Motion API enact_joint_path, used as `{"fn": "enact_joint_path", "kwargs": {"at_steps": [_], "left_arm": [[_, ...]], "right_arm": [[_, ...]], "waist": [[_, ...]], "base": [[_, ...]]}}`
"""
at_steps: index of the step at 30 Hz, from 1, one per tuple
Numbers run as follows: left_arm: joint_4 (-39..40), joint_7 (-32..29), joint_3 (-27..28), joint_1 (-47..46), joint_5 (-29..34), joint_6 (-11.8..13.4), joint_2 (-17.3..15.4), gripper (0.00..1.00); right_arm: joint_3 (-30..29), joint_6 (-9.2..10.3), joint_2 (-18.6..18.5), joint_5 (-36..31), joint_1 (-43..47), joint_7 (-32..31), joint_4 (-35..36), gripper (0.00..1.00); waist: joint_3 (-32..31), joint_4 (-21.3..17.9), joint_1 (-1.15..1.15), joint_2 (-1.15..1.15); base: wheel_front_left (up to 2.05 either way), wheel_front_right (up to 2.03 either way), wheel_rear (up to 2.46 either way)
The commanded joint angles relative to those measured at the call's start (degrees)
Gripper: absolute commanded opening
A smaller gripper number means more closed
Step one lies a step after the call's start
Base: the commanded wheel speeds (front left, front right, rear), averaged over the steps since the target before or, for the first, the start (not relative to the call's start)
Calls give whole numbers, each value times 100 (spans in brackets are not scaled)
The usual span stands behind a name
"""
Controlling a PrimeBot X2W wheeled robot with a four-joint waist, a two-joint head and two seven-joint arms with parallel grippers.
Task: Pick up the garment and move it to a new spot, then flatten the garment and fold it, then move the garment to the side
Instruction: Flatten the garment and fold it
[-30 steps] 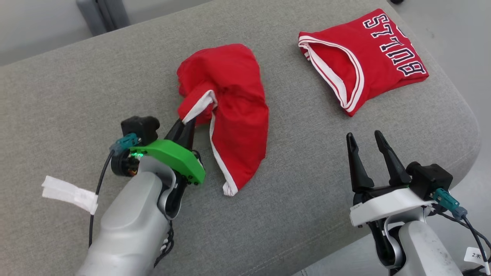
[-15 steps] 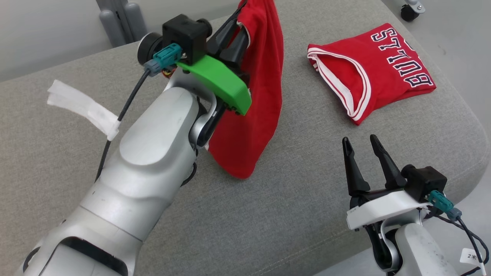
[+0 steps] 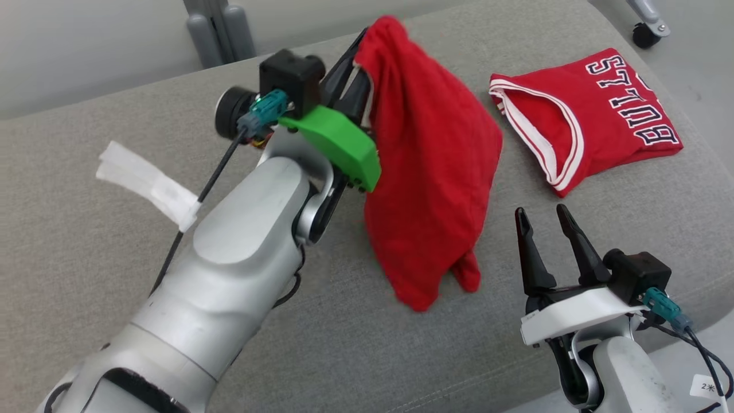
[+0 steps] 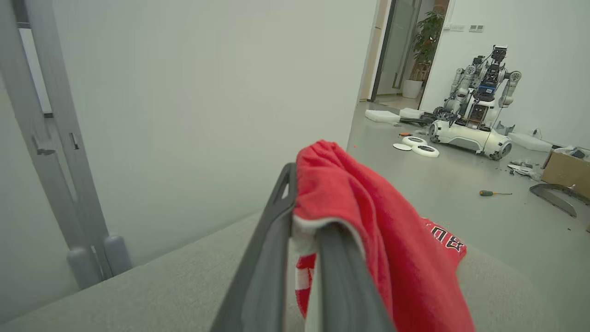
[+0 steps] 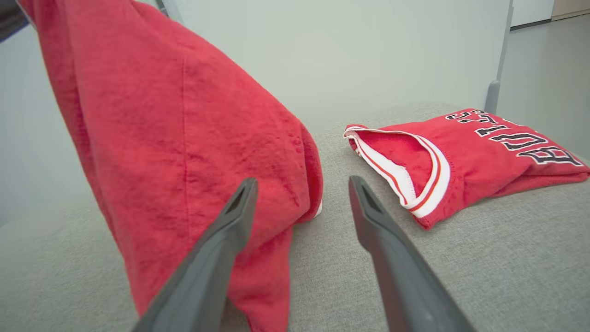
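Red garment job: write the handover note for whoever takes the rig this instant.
Left gripper: shut on the white-trimmed edge of the red garment, which hangs raised over the grey cushion.
Right gripper: open, empty, low beside the hanging cloth.
Folded Bulls jersey: lies apart at the far right.
Done: pickup.
Left: set it down at a new spot, flatten, fold, move aside.
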State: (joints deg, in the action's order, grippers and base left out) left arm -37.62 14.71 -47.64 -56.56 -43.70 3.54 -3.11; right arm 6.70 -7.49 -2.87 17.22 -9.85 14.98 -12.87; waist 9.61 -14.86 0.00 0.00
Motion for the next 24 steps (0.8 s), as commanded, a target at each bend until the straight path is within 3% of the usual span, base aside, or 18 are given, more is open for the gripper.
{"fn": "enact_joint_path", "kwargs": {"at_steps": [1,11,16,17,18,19,24], "left_arm": [[-153,37,108,200,-86,29,-152,0],[-305,50,1172,1623,101,208,-1035,0],[-424,48,1442,2100,225,157,-1129,0],[-455,47,1478,2177,255,139,-1119,15],[-481,47,1504,2235,279,112,-1099,68],[-490,47,1556,2293,301,97,-1077,100],[-525,47,1794,2669,344,9,-1006,100]], "right_arm": [[-14,0,-5,-38,13,17,30,100],[-74,0,-7,-174,46,-54,111,100],[-85,0,-6,-209,89,-128,164,100],[-83,0,-7,-212,94,-141,176,100],[-84,0,-7,-216,101,-157,186,100],[-89,0,-8,-225,105,-162,200,100],[-118,0,-7,-234,123,-219,264,100]], "waist": [[48,269,0,0],[6,988,0,0],[-40,1197,0,0],[-50,1224,0,0],[-58,1246,0,0],[-66,1267,0,0],[-101,1325,0,0]], "base": [[0,0,0],[0,0,0],[0,0,0],[0,0,0],[0,0,0],[0,0,0],[0,0,0]]}}
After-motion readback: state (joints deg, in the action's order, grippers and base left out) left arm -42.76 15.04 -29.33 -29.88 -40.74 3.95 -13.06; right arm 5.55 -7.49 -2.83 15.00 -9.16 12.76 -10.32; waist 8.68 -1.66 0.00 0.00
